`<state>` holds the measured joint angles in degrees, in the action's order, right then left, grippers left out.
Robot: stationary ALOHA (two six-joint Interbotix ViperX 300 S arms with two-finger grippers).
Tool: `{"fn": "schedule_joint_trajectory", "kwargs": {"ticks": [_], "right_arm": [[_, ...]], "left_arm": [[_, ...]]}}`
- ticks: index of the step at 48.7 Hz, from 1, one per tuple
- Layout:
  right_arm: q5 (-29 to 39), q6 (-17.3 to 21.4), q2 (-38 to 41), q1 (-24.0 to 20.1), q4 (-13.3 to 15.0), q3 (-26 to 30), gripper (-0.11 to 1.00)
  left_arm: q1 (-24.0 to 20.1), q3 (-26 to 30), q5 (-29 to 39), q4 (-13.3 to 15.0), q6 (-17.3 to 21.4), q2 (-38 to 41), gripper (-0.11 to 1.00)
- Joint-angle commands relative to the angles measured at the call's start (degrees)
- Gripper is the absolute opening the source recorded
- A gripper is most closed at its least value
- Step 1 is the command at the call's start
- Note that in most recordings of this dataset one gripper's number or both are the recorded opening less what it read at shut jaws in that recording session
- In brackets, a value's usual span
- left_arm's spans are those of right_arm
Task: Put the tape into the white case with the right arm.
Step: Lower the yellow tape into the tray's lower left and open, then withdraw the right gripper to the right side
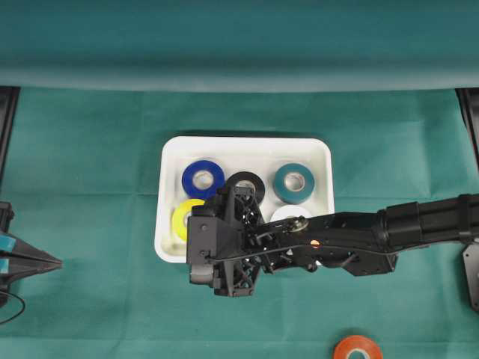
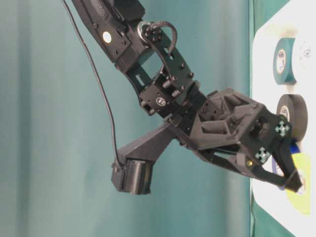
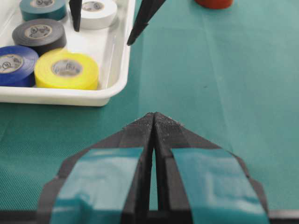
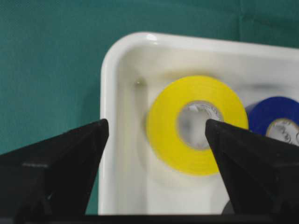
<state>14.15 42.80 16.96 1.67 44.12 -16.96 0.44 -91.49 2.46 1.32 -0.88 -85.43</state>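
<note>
The right end effector (image 4: 154, 140) hangs spread wide and empty over the white case (image 1: 171, 153). The yellow tape (image 4: 196, 123) lies flat in a corner of the case, free of both fingers, so a straight lift clear of the rim looks safest. The left end effector (image 3: 154, 122) rests pressed together. An orange roll (image 1: 358, 348) waits on the green-clothed desk (image 1: 90, 194); a green backdrop (image 1: 224, 37) stands behind.

white case (image 1: 168, 161) holds yellow tape (image 4: 196, 123), blue roll (image 1: 203, 179), black roll (image 3: 38, 32).
</note>
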Motion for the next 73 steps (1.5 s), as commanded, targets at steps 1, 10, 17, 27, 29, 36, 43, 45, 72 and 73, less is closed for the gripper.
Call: {"fn": "schedule_joint_trajectory", "kwargs": {"ticks": [1, 10, 17, 27, 29, 36, 43, 45, 72, 73], "right_arm": [[0.1, 0.2, -2.8, -0.2, 0.2, -0.7, 0.77], [0.7, 0.5, -8.8, -0.4, 0.2, -7.5, 0.77], [0.5, 1.0, -14.8, -0.3, -0.2, -15.2, 0.77], [0.4, 3.4, -21.8, -0.4, -0.7, -24.3, 0.77], [0.3, 4.2, -23.6, -0.4, -0.7, -26.4, 0.77], [-0.5, 4.7, -28.5, -0.7, -0.7, -32.8, 0.77], [-3.4, 4.8, -33.5, -0.9, -0.7, -38.8, 0.77], [-4.3, 4.8, -34.7, -0.9, -0.7, -40.1, 0.77], [-5.5, 4.9, -51.2, -0.9, -2.3, -53.3, 0.76], [-5.5, 5.0, -51.9, -0.9, -2.5, -53.6, 0.76]], "left_arm": [[0.0, 0.8, -0.4, 0.0, 0.0, 1.1, 0.00], [-0.1, 0.8, -0.4, 0.0, 0.0, 1.1, 0.00], [-0.1, 0.8, -0.4, 0.1, 0.0, 1.1, 0.00], [-0.1, 0.8, -0.4, 0.1, 0.0, 1.1, 0.00], [-0.1, 0.8, -0.4, 0.1, 0.0, 1.1, 0.00], [-0.1, 0.8, -0.4, 0.1, 0.0, 1.1, 0.00], [-0.1, 0.8, -0.4, 0.1, 0.0, 1.1, 0.00], [-0.1, 0.8, -0.4, 0.0, 0.0, 1.1, 0.00], [-0.1, 0.8, -0.4, 0.1, 0.0, 1.1, 0.00], [-0.1, 0.8, -0.4, 0.0, 0.0, 1.1, 0.00]]}}
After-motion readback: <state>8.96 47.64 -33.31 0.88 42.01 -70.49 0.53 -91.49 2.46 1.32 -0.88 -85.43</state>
